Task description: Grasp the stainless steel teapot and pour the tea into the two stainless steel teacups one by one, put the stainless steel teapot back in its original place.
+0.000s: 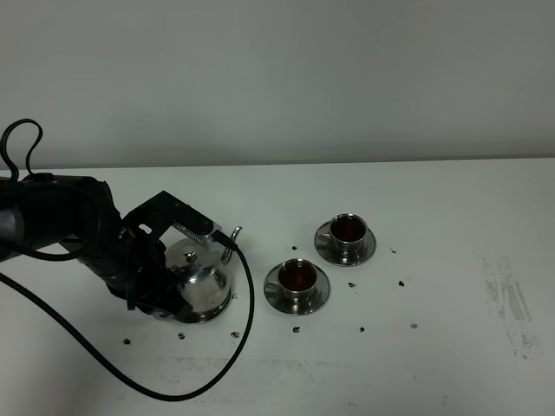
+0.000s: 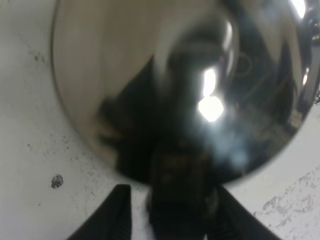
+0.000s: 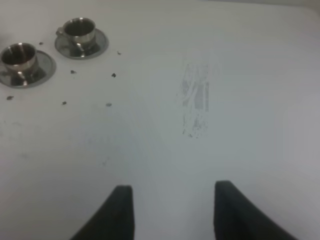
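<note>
The stainless steel teapot [image 1: 201,276] stands upright at the left of the table, and its shiny body fills the left wrist view [image 2: 150,75]. A steel rim [image 1: 208,315] shows under its base. My left gripper [image 1: 173,284] is at the pot's left side, and its fingers [image 2: 117,212] stand spread on either side of the loop handle [image 2: 175,195]. The two stainless steel teacups sit on saucers to the right of the pot, the nearer cup [image 1: 297,277] [image 3: 19,56] and the farther cup [image 1: 349,230] [image 3: 80,29], and both hold dark tea. My right gripper [image 3: 172,210] is open and empty over bare table.
Dark specks [image 1: 355,284] lie scattered on the white table [image 1: 451,217] around the cups and pot. The left arm's black cable [image 1: 221,368] loops across the table in front of the pot. A grey scuffed patch [image 1: 512,303] marks the right side.
</note>
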